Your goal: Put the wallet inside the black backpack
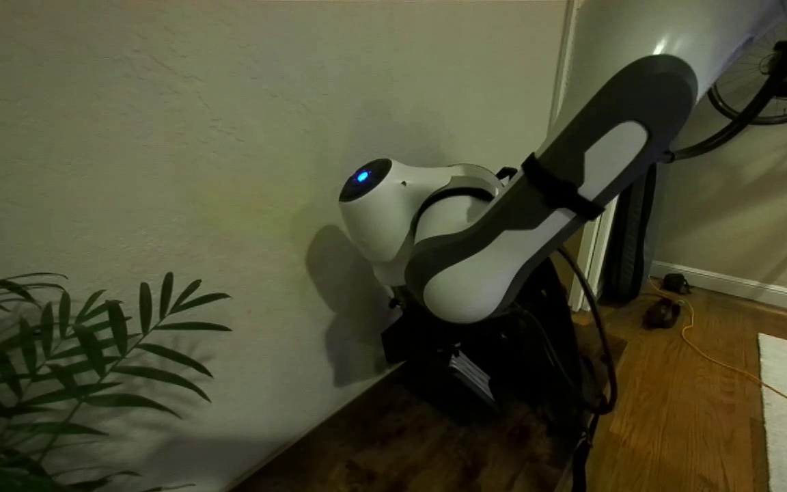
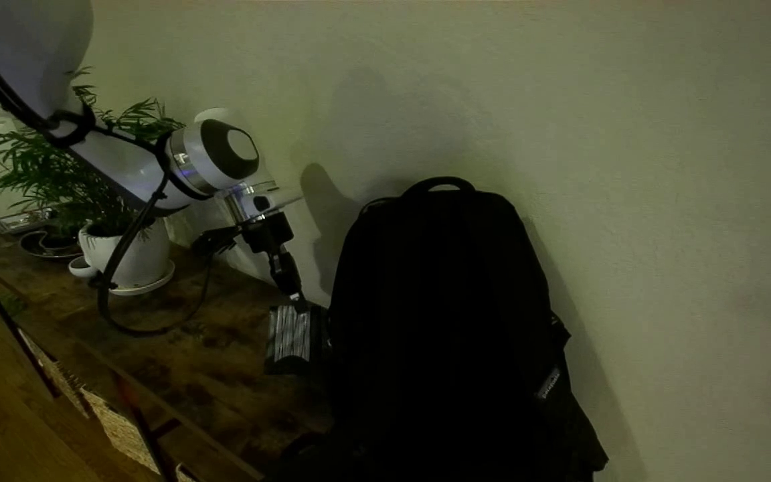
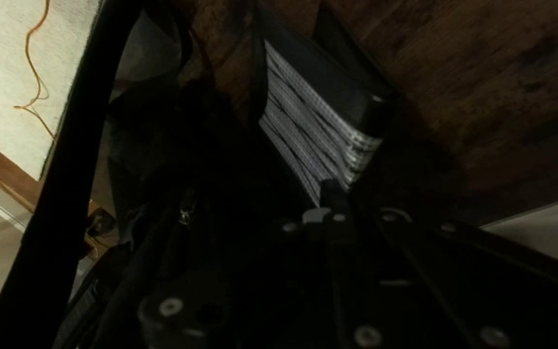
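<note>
Black fabric backpack (image 2: 439,321) stands upright. Just beside the backpack and outside it, the hand (image 2: 300,306) pinches the wallet (image 2: 290,338) by its upper edge. The potted plant (image 2: 144,258) stands well apart from the backpack.

Dark wallet (image 2: 290,335), grey-striped face, flaps parted, edge pinched in gripper (image 2: 300,305), black backpack (image 2: 439,321) upright beside it

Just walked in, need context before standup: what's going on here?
A robot arm has its gripper shut on the edge of a partly unfolded wallet. The wallet is beside the black backpack, not yet inside it. I can't tell whether the wallet touches the table.
</note>
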`<state>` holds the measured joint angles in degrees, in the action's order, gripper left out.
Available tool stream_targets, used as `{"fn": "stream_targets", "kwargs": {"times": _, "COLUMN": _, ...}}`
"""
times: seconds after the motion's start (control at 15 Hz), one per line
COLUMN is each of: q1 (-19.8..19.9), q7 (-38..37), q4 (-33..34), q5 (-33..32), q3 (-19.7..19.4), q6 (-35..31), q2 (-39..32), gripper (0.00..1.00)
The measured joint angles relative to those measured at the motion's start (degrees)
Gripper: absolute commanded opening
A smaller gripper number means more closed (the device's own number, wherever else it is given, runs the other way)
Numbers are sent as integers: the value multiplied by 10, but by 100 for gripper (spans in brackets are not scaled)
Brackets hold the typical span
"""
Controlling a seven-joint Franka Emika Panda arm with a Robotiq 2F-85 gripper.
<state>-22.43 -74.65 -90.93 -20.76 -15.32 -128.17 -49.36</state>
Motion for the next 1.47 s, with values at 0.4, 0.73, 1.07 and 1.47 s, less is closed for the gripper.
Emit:
{"fn": "stream_targets", "kwargs": {"times": 0.4, "q1": -15, "q7": -56, "q4": -67, "q5": -36, "q3": 1, "q6": -19, "q2": 42, "gripper": 1}}
{"fn": "stream_targets", "kwargs": {"times": 0.73, "q1": -19, "q7": -104, "q4": -105, "q5": -71, "q3": 2, "q6": -32, "q2": 70, "gripper": 1}}
{"fn": "stream_targets", "kwargs": {"times": 1.07, "q1": -19, "q7": -142, "q4": -128, "q5": -97, "q3": 3, "q6": -46, "q2": 91, "gripper": 1}}
{"fn": "stream_targets", "kwargs": {"times": 1.47, "q1": -16, "q7": -171, "q4": -133, "q5": -128, "q3": 3, "q6": -46, "q2": 113, "gripper": 1}}
